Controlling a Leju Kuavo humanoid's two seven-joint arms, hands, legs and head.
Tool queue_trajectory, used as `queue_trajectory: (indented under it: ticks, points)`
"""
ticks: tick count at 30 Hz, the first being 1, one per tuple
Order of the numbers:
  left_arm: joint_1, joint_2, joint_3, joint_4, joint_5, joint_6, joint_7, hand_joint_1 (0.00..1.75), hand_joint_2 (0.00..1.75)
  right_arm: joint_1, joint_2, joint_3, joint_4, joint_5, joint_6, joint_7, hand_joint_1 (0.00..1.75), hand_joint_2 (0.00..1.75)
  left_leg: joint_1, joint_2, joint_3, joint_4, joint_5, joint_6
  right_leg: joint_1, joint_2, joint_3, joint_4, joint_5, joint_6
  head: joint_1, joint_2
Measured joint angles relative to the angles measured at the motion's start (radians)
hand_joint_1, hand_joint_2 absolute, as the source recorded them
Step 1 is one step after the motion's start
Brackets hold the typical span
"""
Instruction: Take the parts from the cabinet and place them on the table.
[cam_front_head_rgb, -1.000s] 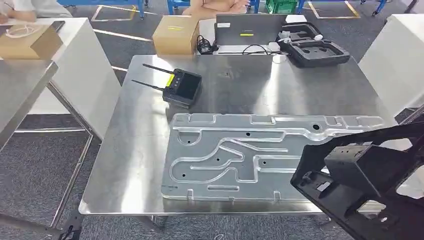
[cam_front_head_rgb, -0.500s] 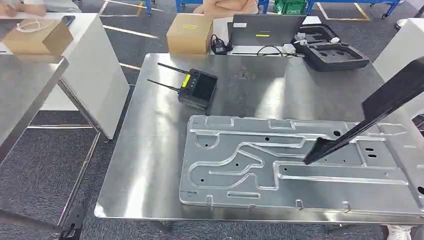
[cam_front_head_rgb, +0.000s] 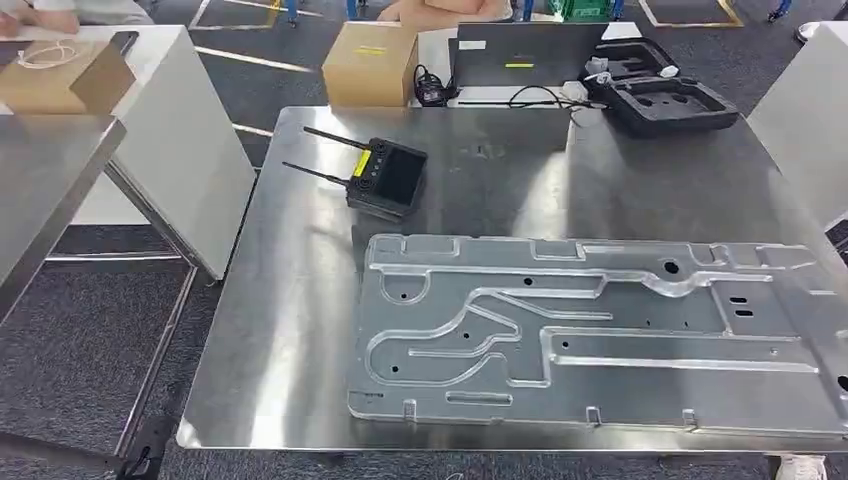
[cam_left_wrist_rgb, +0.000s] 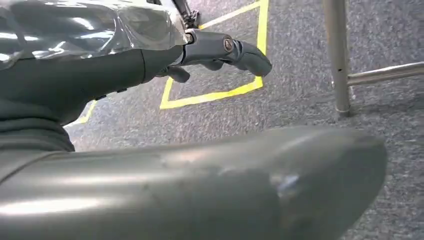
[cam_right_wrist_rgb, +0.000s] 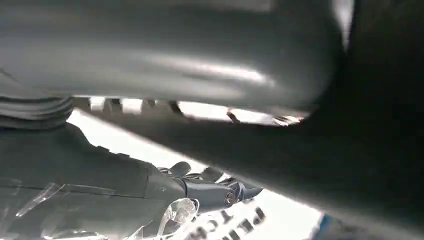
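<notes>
A steel counter (cam_front_head_rgb: 300, 300) fills the head view. On its near half lies a large flat aluminium plate (cam_front_head_rgb: 600, 330) with pressed channels and small holes, reaching toward the counter's right side. Beyond the plate, close to it, sits a black remote controller (cam_front_head_rgb: 385, 178) with 2 antennas pointing left. At the far edge stand a cardboard box (cam_front_head_rgb: 368, 64), a grey laptop (cam_front_head_rgb: 512, 55) and a black foam case (cam_front_head_rgb: 665, 98) — cables trail between the last 2.

In the left wrist view the left hand (cam_left_wrist_rgb: 200, 55) hangs over grey carpet with yellow tape lines, fingers loosely curled around nothing.

In the right wrist view the right hand (cam_right_wrist_rgb: 210, 190) lies pressed against a dark part (cam_right_wrist_rgb: 320, 165) — a black bar between thumb and fingers, apparently grasped.
</notes>
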Motion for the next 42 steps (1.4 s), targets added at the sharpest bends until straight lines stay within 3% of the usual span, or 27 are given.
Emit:
queue_trajectory:
  ticks: [3, 5, 6, 8, 9, 10, 11, 13, 14, 15, 16, 20, 21, 23, 24, 25, 27, 29, 30, 31, 34, 35, 36, 39, 40, 41, 42]
  points:
    - [0.000, 0.002, 0.000, 0.000, -0.004, 0.000, -0.007, 0.00, 0.00, -0.055, 0.007, 0.034, 0.081, 0.027, 0.006, 0.022, 0.00, 0.00, -0.004, -0.002, -0.002, 0.001, 0.000, 0.011, -0.004, -0.001, 0.000, -0.006, 0.002, 0.011, 0.001, 0.000]
    - [-0.002, 0.002, 0.000, 0.000, -0.004, 0.000, -0.009, 0.00, 0.00, -0.062, 0.010, 0.043, 0.100, 0.034, 0.006, 0.025, 0.00, 0.00, 0.005, -0.002, 0.010, -0.016, 0.008, 0.024, -0.009, -0.001, -0.007, 0.012, -0.015, 0.021, 0.004, 0.000]
    - [-0.005, 0.003, 0.000, 0.000, -0.004, 0.000, -0.010, 0.00, 0.00, -0.071, 0.012, 0.052, 0.114, 0.036, 0.006, 0.026, 0.00, 0.00, 0.006, -0.001, 0.012, -0.017, 0.007, 0.030, -0.009, 0.000, -0.029, 0.062, -0.049, 0.023, 0.004, 0.000]
    - [-0.003, 0.001, 0.000, 0.000, -0.007, -0.002, -0.010, 0.00, 0.00, -0.076, 0.020, 0.065, 0.141, 0.047, 0.007, 0.025, 0.00, 0.00, 0.008, -0.003, 0.023, -0.017, 0.003, 0.038, -0.011, 0.002, -0.096, 0.230, -0.135, 0.033, 0.005, 0.000]
    - [0.000, 0.001, 0.000, 0.000, -0.011, -0.004, -0.010, 0.00, 0.00, -0.077, 0.028, 0.074, 0.155, 0.055, 0.008, 0.027, 0.00, 0.00, 0.011, -0.004, 0.029, -0.017, -0.001, 0.039, -0.014, 0.002, -0.126, 0.300, -0.154, 0.038, 0.005, 0.000]
    - [0.002, 0.001, 0.000, 0.000, -0.015, -0.007, -0.010, 0.00, 0.00, -0.079, 0.034, 0.082, 0.166, 0.059, 0.011, 0.031, 0.00, 0.00, 0.014, -0.005, 0.034, -0.017, -0.004, 0.036, -0.020, 0.002, -0.140, 0.321, -0.144, 0.041, 0.005, 0.000]
    - [0.001, 0.001, 0.000, 0.000, -0.020, -0.009, -0.010, 0.00, 0.00, -0.085, 0.039, 0.089, 0.173, 0.068, 0.012, 0.034, 0.00, 0.00, 0.018, -0.007, 0.036, -0.016, -0.006, 0.033, -0.027, 0.001, -0.133, 0.294, -0.111, 0.047, 0.005, 0.000]
    - [-0.005, 0.001, 0.000, 0.000, -0.028, -0.016, -0.008, 0.00, 0.00, -0.130, 0.048, 0.109, 0.183, 0.087, 0.014, 0.044, 0.00, 0.00, 0.025, -0.010, 0.038, -0.008, -0.014, 0.020, -0.043, -0.001, -0.062, 0.119, -0.005, 0.062, 0.006, 0.000]
    - [-0.007, 0.004, 0.000, 0.000, -0.034, -0.018, -0.008, 0.00, 0.00, -0.149, 0.054, 0.118, 0.187, 0.096, 0.014, 0.049, 0.00, 0.00, 0.022, -0.012, 0.036, -0.001, -0.020, 0.010, -0.053, -0.003, -0.023, 0.028, 0.031, 0.071, 0.006, 0.000]
    - [-0.007, 0.009, -0.002, 0.000, -0.038, -0.020, -0.008, 0.00, 0.00, -0.179, 0.067, 0.127, 0.196, 0.104, 0.015, 0.054, 0.00, 0.00, 0.017, -0.013, 0.030, 0.005, -0.024, 0.002, -0.044, 0.003, -0.011, 0.011, 0.010, 0.077, 0.006, 0.000]
    - [-0.006, 0.010, -0.002, 0.000, -0.042, -0.023, -0.006, 0.00, 0.00, -0.203, 0.072, 0.138, 0.198, 0.111, 0.019, 0.060, 0.00, 0.00, 0.018, -0.013, 0.027, 0.007, -0.023, -0.004, -0.043, 0.004, -0.016, 0.011, 0.012, 0.062, 0.003, 0.000]
    - [-0.006, 0.013, -0.005, 0.000, -0.049, -0.026, -0.005, 0.00, 0.00, -0.248, 0.113, 0.168, 0.214, 0.118, 0.021, 0.069, 0.00, 0.00, 0.024, -0.008, 0.019, 0.014, -0.032, -0.022, -0.040, 0.003, -0.021, 0.013, 0.014, 0.032, 0.003, 0.000]
    - [-0.007, 0.013, -0.007, 0.000, -0.054, -0.027, -0.005, 0.00, 0.00, -0.260, 0.123, 0.175, 0.216, 0.119, 0.028, 0.064, 0.00, 0.00, 0.024, -0.003, -0.002, 0.058, -0.060, -0.025, -0.039, 0.003, -0.021, 0.013, 0.014, 0.025, 0.001, 0.000]
    - [-0.010, 0.013, -0.007, 0.000, -0.063, -0.029, -0.005, 0.00, 0.00, -0.276, 0.148, 0.190, 0.220, 0.130, 0.053, 0.061, 0.00, 0.00, 0.023, -0.001, -0.079, 0.227, -0.136, -0.030, -0.033, 0.003, -0.020, 0.013, 0.013, 0.018, 0.001, 0.000]
    - [-0.009, 0.013, -0.007, 0.000, -0.068, -0.031, -0.005, 0.00, 0.00, -0.277, 0.164, 0.199, 0.222, 0.138, 0.063, 0.064, 0.00, 0.00, 0.023, 0.000, -0.117, 0.304, -0.160, -0.030, -0.030, 0.003, -0.019, 0.013, 0.012, 0.016, 0.000, 0.000]
    - [-0.009, 0.013, -0.008, 0.000, -0.072, -0.034, -0.005, 0.00, 0.00, -0.278, 0.178, 0.208, 0.227, 0.144, 0.071, 0.068, 0.00, 0.00, 0.022, 0.000, -0.140, 0.344, -0.158, -0.028, -0.025, 0.005, -0.017, 0.013, 0.011, 0.013, 0.000, 0.000]
    - [-0.010, 0.014, -0.012, 0.000, -0.076, -0.036, -0.005, 0.00, 0.00, -0.286, 0.211, 0.227, 0.235, 0.154, 0.081, 0.073, 0.00, 0.00, 0.017, 0.000, -0.114, 0.268, -0.094, -0.016, -0.018, 0.010, -0.013, 0.013, 0.009, 0.010, 0.000, 0.000]
    - [-0.016, 0.016, -0.014, 0.000, -0.077, -0.037, -0.005, 0.00, 0.00, -0.300, 0.234, 0.244, 0.237, 0.160, 0.085, 0.076, 0.00, 0.00, 0.004, 0.000, -0.037, 0.082, -0.002, 0.009, -0.014, 0.014, -0.009, 0.013, 0.007, 0.008, 0.000, 0.000]
    - [-0.017, 0.021, -0.015, 0.000, -0.081, -0.039, -0.005, 0.00, 0.00, -0.304, 0.244, 0.251, 0.239, 0.163, 0.094, 0.076, 0.00, 0.00, -0.005, 0.000, -0.013, 0.025, 0.008, 0.025, -0.012, 0.014, -0.010, 0.013, 0.005, 0.009, 0.000, 0.000]
    - [-0.016, 0.022, -0.018, 0.000, -0.087, -0.042, -0.006, 0.00, 0.00, -0.314, 0.251, 0.260, 0.240, 0.172, 0.106, 0.076, 0.00, 0.00, -0.002, 0.002, -0.001, 0.005, 0.004, 0.022, -0.003, 0.014, -0.014, 0.016, 0.004, 0.012, 0.001, 0.000]
    - [-0.013, 0.025, -0.019, 0.000, -0.098, -0.045, -0.006, 0.00, 0.00, -0.329, 0.273, 0.288, 0.245, 0.203, 0.127, 0.081, 0.00, 0.00, -0.005, -0.001, -0.005, 0.004, 0.006, 0.023, -0.009, 0.011, -0.014, 0.009, 0.008, 0.021, 0.001, 0.000]
    - [-0.015, 0.025, -0.020, 0.000, -0.102, -0.048, -0.006, 0.00, 0.00, -0.335, 0.280, 0.298, 0.246, 0.215, 0.134, 0.084, 0.00, 0.00, 0.005, 0.001, 0.001, -0.008, 0.013, 0.029, -0.013, 0.008, -0.020, 0.014, -0.003, 0.026, 0.001, 0.000]
    - [-0.017, 0.025, -0.021, 0.000, -0.108, -0.051, -0.007, 0.00, 0.00, -0.346, 0.289, 0.312, 0.248, 0.224, 0.140, 0.084, 0.00, 0.00, 0.004, 0.000, 0.002, -0.010, 0.014, 0.031, -0.012, 0.004, -0.031, 0.046, -0.025, 0.029, 0.003, 0.000]
    - [-0.018, 0.023, -0.023, 0.000, -0.113, -0.054, -0.010, 0.00, 0.00, -0.366, 0.326, 0.346, 0.251, 0.234, 0.151, 0.090, 0.00, 0.00, 0.007, 0.001, 0.010, -0.010, 0.013, 0.034, -0.012, 0.006, -0.123, 0.283, -0.148, 0.039, 0.004, 0.000]
    - [-0.017, 0.023, -0.023, 0.000, -0.113, -0.054, -0.010, 0.00, 0.00, -0.366, 0.337, 0.354, 0.255, 0.234, 0.159, 0.094, 0.00, 0.00, 0.010, 0.001, 0.013, -0.010, 0.012, 0.034, -0.014, 0.006, -0.144, 0.334, -0.156, 0.042, 0.004, 0.000]
    - [-0.017, 0.023, -0.023, 0.000, -0.115, -0.054, -0.010, 0.00, 0.00, -0.367, 0.347, 0.360, 0.259, 0.228, 0.170, 0.096, 0.00, 0.00, 0.013, 0.000, 0.016, -0.010, 0.011, 0.033, -0.017, 0.005, -0.148, 0.335, -0.139, 0.044, 0.004, 0.000]
    - [-0.018, 0.023, -0.023, 0.000, -0.117, -0.054, -0.010, 0.00, 0.00, -0.374, 0.355, 0.365, 0.261, 0.218, 0.183, 0.096, 0.00, 0.00, 0.015, 0.000, 0.017, -0.009, 0.009, 0.031, -0.019, 0.005, -0.128, 0.288, -0.101, 0.045, 0.004, 0.000]
